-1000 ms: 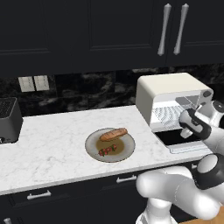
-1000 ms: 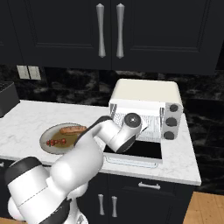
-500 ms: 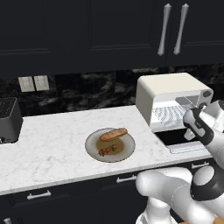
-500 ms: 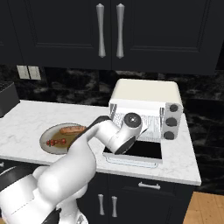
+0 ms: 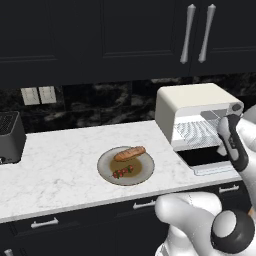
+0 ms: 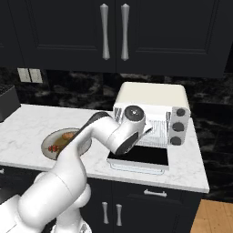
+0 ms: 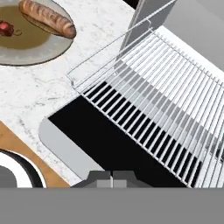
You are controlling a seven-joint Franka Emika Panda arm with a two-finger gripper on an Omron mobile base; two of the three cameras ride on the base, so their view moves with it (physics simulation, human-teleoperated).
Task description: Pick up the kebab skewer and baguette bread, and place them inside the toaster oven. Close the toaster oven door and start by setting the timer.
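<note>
The toaster oven [image 5: 195,107] [image 6: 152,98] stands at the counter's right with its door [image 5: 207,161] [image 6: 139,157] [image 7: 100,135] folded down flat and its wire rack [image 7: 166,100] pulled partway out. My gripper [image 7: 112,176] hovers above the door's front edge. It is shut with nothing between the fingers. The baguette bread [image 5: 129,153] [image 6: 68,135] [image 7: 48,17] and the kebab skewer [image 5: 122,172] [image 6: 53,148] [image 7: 6,29] lie side by side on a grey plate [image 5: 142,175] [image 6: 48,142] [image 7: 35,48] left of the oven.
A black slot toaster [image 5: 10,137] sits at the counter's far left. Three dark knobs [image 6: 179,126] run down the oven's right side. Dark upper cabinets [image 5: 150,35] hang over the marble counter [image 5: 60,165], and my own arm [image 6: 104,136] reaches across between plate and oven.
The gripper's fingers have come together. The hand has drifted slightly to the right in front of the open oven. Plate, food and oven have not moved.
</note>
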